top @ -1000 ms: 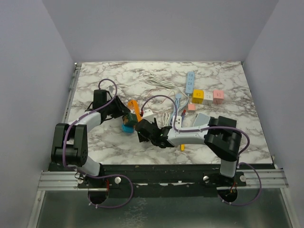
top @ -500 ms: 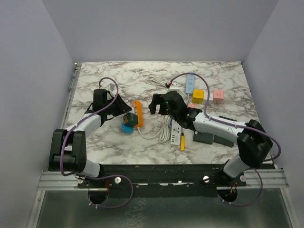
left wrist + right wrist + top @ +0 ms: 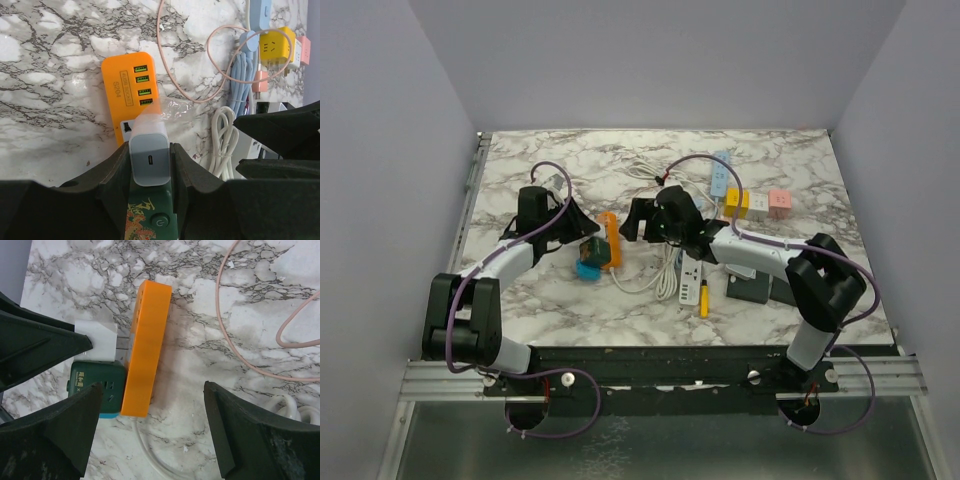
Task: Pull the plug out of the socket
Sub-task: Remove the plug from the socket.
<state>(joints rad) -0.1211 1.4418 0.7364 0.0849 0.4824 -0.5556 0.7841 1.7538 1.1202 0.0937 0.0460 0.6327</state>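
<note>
Left claw [image 3: 150, 167] is clamped on the white plug [image 3: 148, 150], with a black finger [image 3: 116, 172] flat against each side. Right claw [image 3: 152, 390] hangs wide open over the orange power strip [image 3: 147, 340], gripping nothing, a jaw well off either side.

Plug: small white block with rounded corners and one oval USB-C port in the end facing the left wrist cam. It sits left of the bench [image 3: 520, 170] centre, on the left-edge side of the strip. Right wrist cam shows a thin grey gap between plug and strip. One side butts against the green cube socket [image 3: 95, 385]. Can't tell whether its pins are seated in either one.

Green cube: touches the strip and sits on a blue base [image 3: 587, 270]. Its face has a power-button symbol and a gold dragon print. On the left wrist cam it shows between the same fingers, palm-side of the plug.

Strip: looks to stand on its long edge, face toward the left arm. Four green USB ports in a column, "S204" printed beside them. A white lead leaves its near end.

Elsewhere: white strip [image 3: 690, 280] near centre, light-blue strip [image 3: 720, 172] by the far edge, yellow cube [image 3: 737, 203] and pink cube [image 3: 780, 202] toward the far right corner.
</note>
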